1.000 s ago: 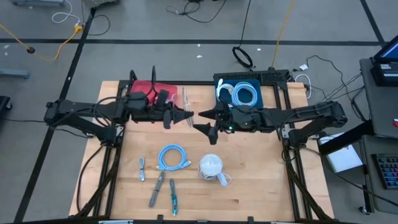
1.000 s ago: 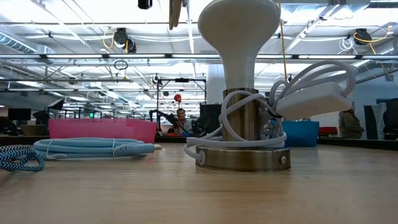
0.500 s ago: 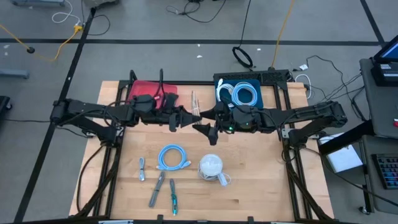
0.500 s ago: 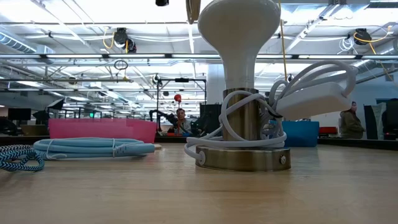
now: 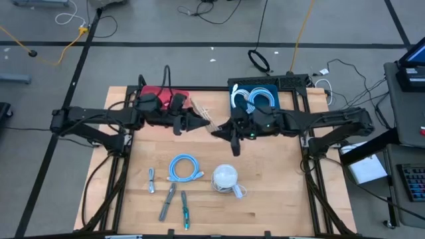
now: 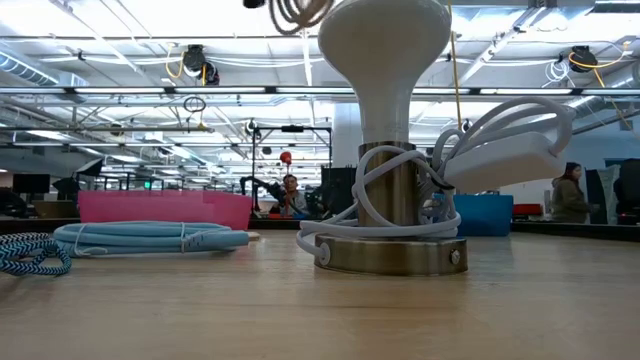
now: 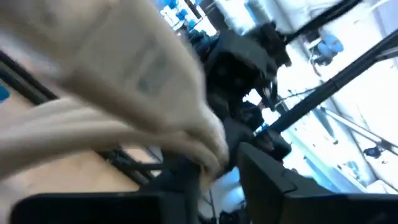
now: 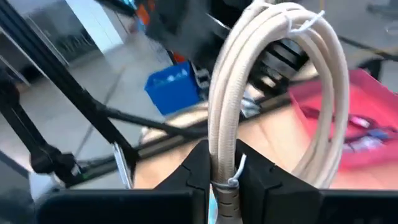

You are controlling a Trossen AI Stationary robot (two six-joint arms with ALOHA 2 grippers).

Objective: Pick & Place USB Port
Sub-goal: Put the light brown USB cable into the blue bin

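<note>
High view: beige coiled USB cable hangs in mid-air above the bench centre, between left gripper and right gripper. Right wrist view: right gripper clamped on the coil's tied neck, the firmest hold; the loops look light, limp and springy. Left wrist view: whether the left gripper grips the cable cannot be told
</note>
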